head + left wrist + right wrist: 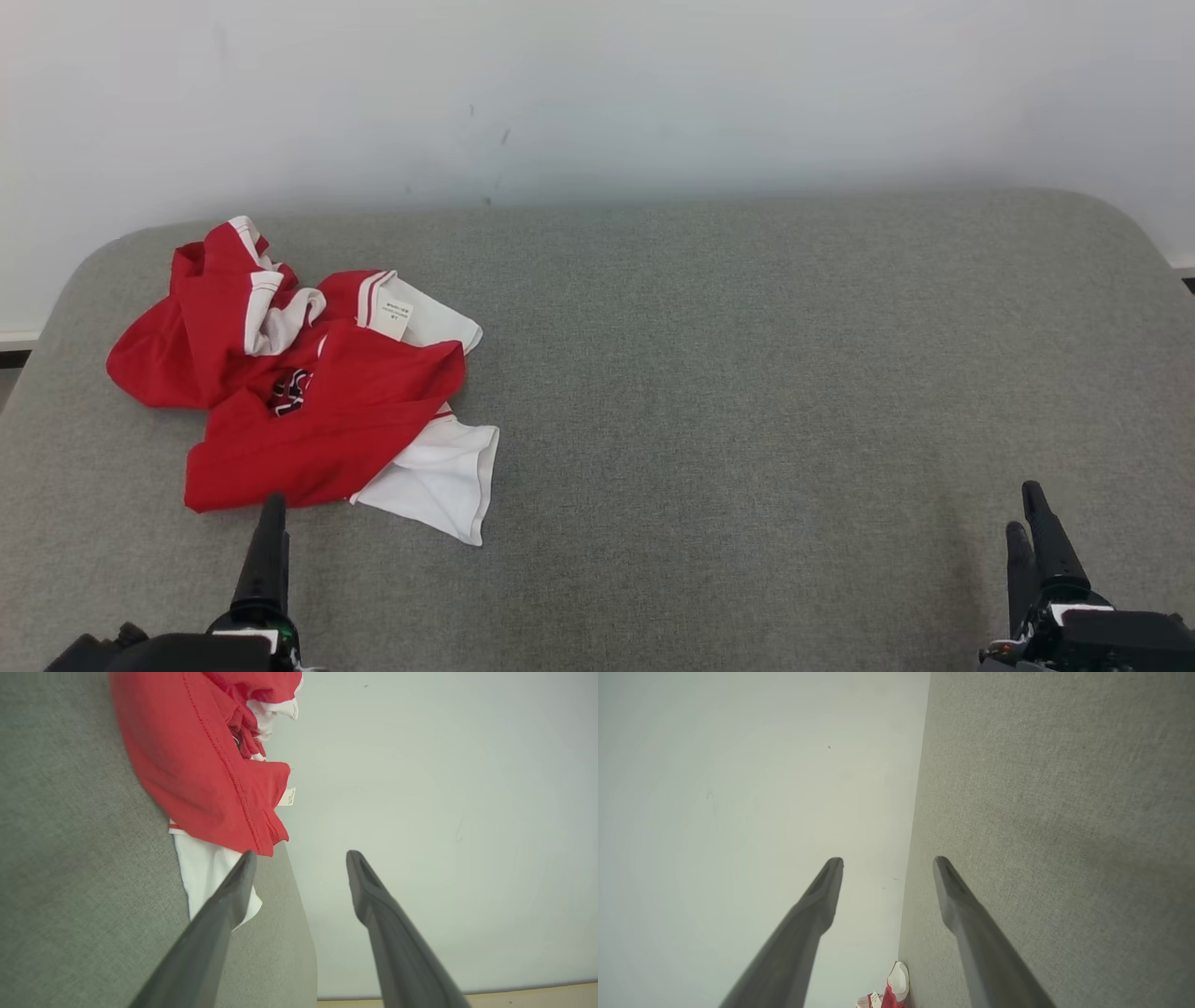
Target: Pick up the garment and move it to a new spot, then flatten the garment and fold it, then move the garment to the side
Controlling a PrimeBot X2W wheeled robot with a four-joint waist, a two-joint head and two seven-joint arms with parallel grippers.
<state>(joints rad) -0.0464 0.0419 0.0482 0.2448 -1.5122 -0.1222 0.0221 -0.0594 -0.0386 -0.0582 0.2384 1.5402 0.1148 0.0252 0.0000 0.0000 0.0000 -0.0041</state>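
Since the garment (308,392) lies in a crumpled heap, red cloth bunched over white panels with a small care label (394,320) turned up on top, no part of the task looks done, and the step in hand is, as I judge it, the first pick-up. It sits on the left side of the grey padded surface (747,373), toward the far edge and not far from the pale wall (597,93). A white panel (439,481) sticks out at its near right corner.

Just at the near red hem hovers the left gripper (301,858), its two dark fingers spread apart with nothing between them. In the left wrist view one finger crosses in front of the white cloth, but I cannot tell whether it touches. The right gripper (1022,509) sits well apart at the near right of the surface, its fingers likewise spread and empty over bare grey fabric.

The next move probably calls for the left gripper to go forward and down onto the hem, so that one finger slides under a fold before the fingers close. A shallow pinch could catch a single layer and drag the heap instead of lifting it.
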